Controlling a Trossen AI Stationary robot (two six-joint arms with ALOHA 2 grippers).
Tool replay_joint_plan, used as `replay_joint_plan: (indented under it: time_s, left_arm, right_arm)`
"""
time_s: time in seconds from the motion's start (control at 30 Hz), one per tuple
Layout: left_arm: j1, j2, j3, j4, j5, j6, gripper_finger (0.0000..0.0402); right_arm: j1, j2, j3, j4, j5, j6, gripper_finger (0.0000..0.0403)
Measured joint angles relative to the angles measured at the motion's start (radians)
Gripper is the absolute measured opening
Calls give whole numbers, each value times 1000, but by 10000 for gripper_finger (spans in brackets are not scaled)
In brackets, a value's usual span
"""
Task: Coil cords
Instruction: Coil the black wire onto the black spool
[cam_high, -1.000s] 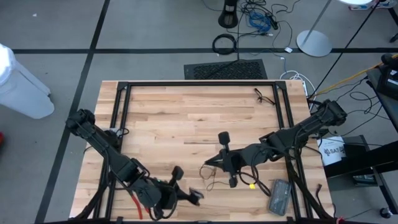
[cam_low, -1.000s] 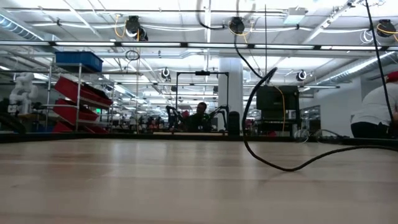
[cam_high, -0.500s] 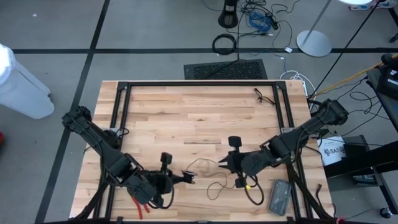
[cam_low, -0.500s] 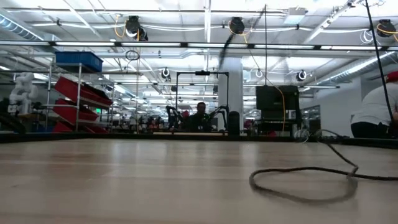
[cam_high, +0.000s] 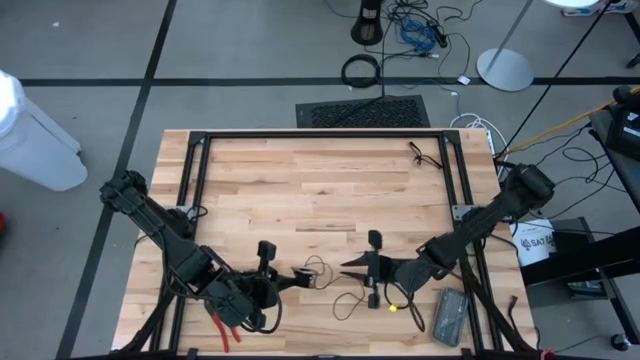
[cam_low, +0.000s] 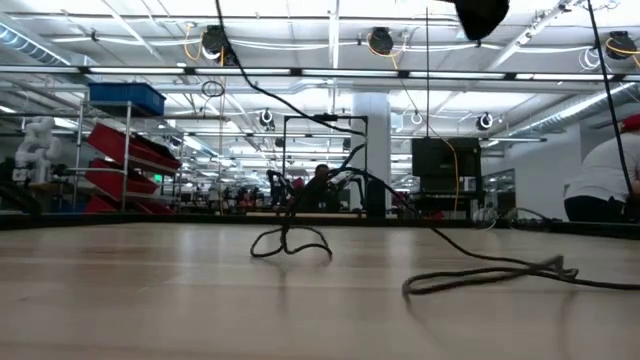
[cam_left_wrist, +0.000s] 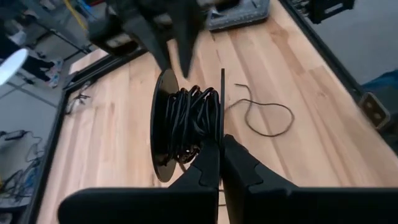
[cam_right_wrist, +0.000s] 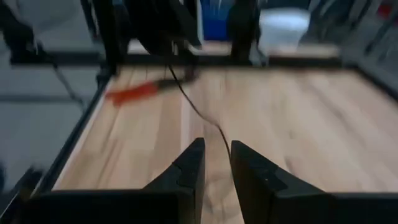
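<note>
High view: the cord (cam_high: 330, 285) lies slack on the bench (cam_high: 300, 190), running 3 to 9 o'clock between the two grippers. The left gripper (cam_high: 297, 277) pinches the rim of its spool; the right gripper (cam_high: 347, 267) sits at the cord's 3 o'clock, just beside it.

Low view: the cord (cam_low: 300, 235) rises from a small loop.

Left wrist view: the fingers (cam_left_wrist: 219, 163) are clamped on a spool (cam_left_wrist: 183, 121) wound with cord.

Right wrist view: the right gripper (cam_right_wrist: 214, 163) stands narrowly parted, empty, the cord (cam_right_wrist: 199, 112) stretching dead ahead.
</note>
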Motion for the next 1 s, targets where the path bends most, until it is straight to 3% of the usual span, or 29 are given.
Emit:
replay_joint_plan:
  time_s: [0.1, 0.23, 0.53, 1.0]
  left_arm:
    - [1, 0, 0, 1, -15, 0, 2]
    - [1, 0, 0, 2, -15, 3, 2]
    - [0, 0, 0, 2, -15, 2, 2]
    - [-1, 0, 0, 9, -15, -24, 2]
  right_arm:
    - [-3, 89, -54, 240, 36, -122, 67]
    - [-33, 211, -18, 347, 37, -214, 87]
    - [-109, 412, 270, 11, 20, -172, 168]
    - [-154, 432, 325, -142, -16, -146, 136]
